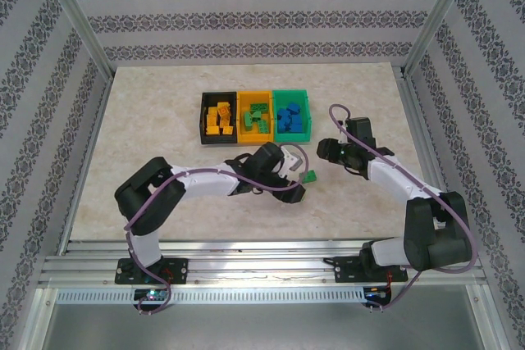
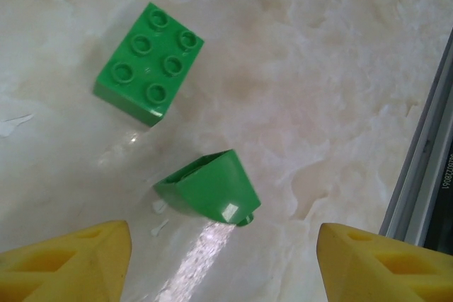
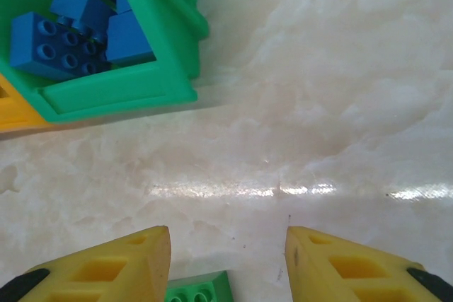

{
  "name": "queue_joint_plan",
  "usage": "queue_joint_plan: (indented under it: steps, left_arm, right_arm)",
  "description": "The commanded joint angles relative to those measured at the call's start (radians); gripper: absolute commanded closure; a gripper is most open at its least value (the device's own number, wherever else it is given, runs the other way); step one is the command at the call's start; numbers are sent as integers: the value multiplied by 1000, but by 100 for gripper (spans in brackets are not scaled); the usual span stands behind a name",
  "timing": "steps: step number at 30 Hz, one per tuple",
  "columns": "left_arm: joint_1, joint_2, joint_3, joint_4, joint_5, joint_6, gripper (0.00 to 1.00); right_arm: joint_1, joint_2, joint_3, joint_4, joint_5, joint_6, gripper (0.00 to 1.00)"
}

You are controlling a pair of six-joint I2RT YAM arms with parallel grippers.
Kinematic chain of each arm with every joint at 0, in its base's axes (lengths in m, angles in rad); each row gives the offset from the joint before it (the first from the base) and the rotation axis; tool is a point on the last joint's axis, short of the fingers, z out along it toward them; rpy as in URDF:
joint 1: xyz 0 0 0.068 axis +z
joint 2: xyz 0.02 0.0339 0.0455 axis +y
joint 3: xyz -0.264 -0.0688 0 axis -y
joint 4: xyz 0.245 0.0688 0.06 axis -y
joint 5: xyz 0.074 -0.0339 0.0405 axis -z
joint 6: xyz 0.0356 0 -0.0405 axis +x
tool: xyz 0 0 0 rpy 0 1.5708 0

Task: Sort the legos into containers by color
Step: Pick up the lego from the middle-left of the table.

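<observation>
Two green legos lie loose on the table. In the left wrist view, a flat six-stud green brick (image 2: pixel 148 63) lies upper left, and a sloped green piece (image 2: pixel 212 189) lies tipped on its side just ahead of my open left gripper (image 2: pixel 223 266), touching neither yellow finger (image 2: pixel 71 263). From above, one green lego (image 1: pixel 309 175) shows beside the left gripper (image 1: pixel 294 184). My right gripper (image 3: pixel 226 259) is open and empty, with a green brick (image 3: pixel 198 289) at its lower edge. The joined containers stand behind: black bin (image 1: pixel 203 118), orange bin (image 1: pixel 241 102), green bin (image 1: pixel 308 116).
The black bin holds yellow-orange bricks (image 1: pixel 220 118), the orange one green bricks (image 1: pixel 257 118), the green one blue bricks (image 3: pixel 71 33). A metal frame rail (image 2: pixel 425 153) runs along the right of the left wrist view. The right gripper (image 1: pixel 326 152) hovers just off the front right corner of the green bin.
</observation>
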Motion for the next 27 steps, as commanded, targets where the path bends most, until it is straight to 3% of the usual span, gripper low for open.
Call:
queue_joint_plan:
  steps: [1,6,13,23,27]
  left_arm:
    - [-39,35,76,-126,-53,22,30]
    - [-72,109,183,-277,-140,63,29]
    - [-83,198,281,-371,-171,67,29]
    - [-72,223,312,-350,-133,58,57]
    - [-40,206,275,-298,-84,20,62]
  right_arm:
    - [-10,3,-20,54,-26,-4,53]
    - [-13,18,-34,82,-39,1,53]
    - [-14,21,-41,98,-59,6,53]
    - [-14,22,-46,111,-79,6,53]
    - [-15,26,-44,109,-93,6,52]
